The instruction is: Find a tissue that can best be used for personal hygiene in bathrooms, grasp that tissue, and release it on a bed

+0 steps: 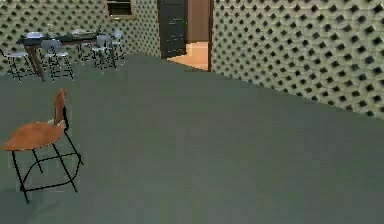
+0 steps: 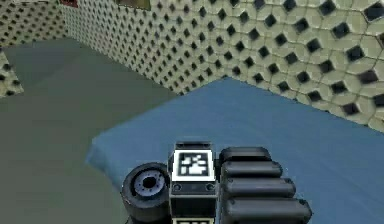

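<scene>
In the arm side view a blue bed (image 2: 270, 120) lay against the patterned wall (image 2: 250, 40), its near corner pointing toward the grey floor (image 2: 50, 95). At the bottom edge, in front of the bed, stood the dark arm (image 2: 255, 192), a white marker square (image 2: 194, 165) and the pincer (image 2: 148, 190). Its far end could not be made out, so its state and whether it held anything could not be told. Where the tissue was could not be told either. In the forward view an orange chair (image 1: 42, 135) stood at lower left, with a table (image 1: 68, 40) ringed by metal chairs (image 1: 55, 58) beyond and a dark door (image 1: 172, 28) beside them.
</scene>
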Robot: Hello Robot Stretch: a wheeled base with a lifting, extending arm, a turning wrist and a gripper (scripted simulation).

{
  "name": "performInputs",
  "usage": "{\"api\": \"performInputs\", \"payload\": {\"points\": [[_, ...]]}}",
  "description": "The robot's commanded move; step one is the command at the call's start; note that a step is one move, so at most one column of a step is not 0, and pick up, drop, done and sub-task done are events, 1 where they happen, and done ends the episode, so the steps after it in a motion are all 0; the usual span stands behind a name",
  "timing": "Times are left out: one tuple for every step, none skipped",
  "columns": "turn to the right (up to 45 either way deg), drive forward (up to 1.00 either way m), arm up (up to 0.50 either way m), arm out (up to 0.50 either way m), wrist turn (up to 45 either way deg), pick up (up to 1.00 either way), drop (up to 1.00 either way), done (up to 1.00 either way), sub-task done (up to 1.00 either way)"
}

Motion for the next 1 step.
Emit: {"api": "performInputs", "payload": {"points": [[45.0, 0.0, 0.0, 0.0, 0.0, 0.0, 0.0, 0.0, 0.0]]}}
